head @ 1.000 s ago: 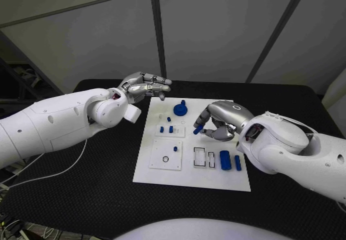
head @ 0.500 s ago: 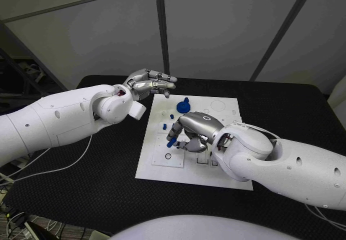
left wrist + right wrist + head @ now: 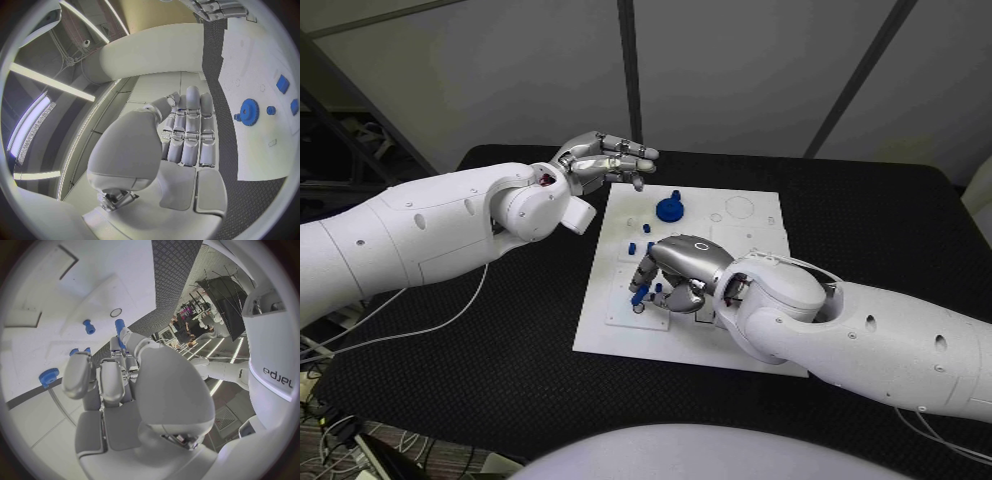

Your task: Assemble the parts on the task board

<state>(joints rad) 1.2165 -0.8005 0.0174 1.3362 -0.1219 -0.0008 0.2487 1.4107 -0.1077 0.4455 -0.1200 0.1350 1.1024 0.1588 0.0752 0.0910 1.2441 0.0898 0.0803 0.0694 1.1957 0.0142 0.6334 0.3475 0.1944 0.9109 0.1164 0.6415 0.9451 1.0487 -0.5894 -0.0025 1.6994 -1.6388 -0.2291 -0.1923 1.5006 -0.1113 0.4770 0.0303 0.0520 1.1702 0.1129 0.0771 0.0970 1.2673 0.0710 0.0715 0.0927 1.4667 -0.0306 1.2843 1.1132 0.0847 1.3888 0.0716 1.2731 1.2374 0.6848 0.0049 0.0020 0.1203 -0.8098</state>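
Note:
The white task board (image 3: 620, 328) lies in the middle of the black table. My right hand (image 3: 678, 272) hovers low over the board's left half and pinches a blue peg (image 3: 639, 294) at its fingertips; the peg (image 3: 119, 327) also shows in the right wrist view, close to a standing blue peg (image 3: 89, 327) and a ring hole (image 3: 115, 312). A blue gear (image 3: 671, 208) sits at the board's far side, with small blue pegs (image 3: 646, 229) near it. My left hand (image 3: 607, 160) hangs above the board's far-left corner, fingers curled in and holding nothing.
My right forearm (image 3: 862, 330) covers the board's right half. A white cable (image 3: 444, 312) trails over the table on the left. Round recesses (image 3: 740, 210) mark the board's far right. In the left wrist view, the blue gear (image 3: 249, 111) stands beside several small blue parts.
My right hand has moved from the board's right side to its left half, carrying the blue peg lower and nearer. The left hand has barely shifted.

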